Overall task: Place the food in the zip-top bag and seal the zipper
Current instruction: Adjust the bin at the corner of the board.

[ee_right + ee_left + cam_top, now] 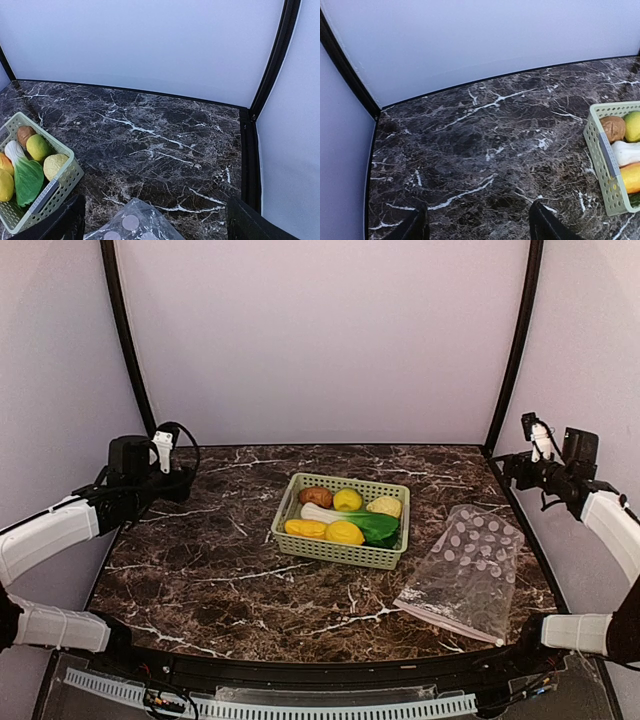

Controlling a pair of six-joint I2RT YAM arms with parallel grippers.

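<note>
Food [345, 518] in green basket [338, 554]; zip-top bag [470, 570] flat just beside.

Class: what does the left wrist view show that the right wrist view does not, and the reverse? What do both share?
Only the left wrist view: the left fingers and the left edge of the marble table. Only the right wrist view: the zip-top bag, the green leaves of the bok choy, the right fingers. Both: the green basket, the brown potato, bare tabletop.
</note>
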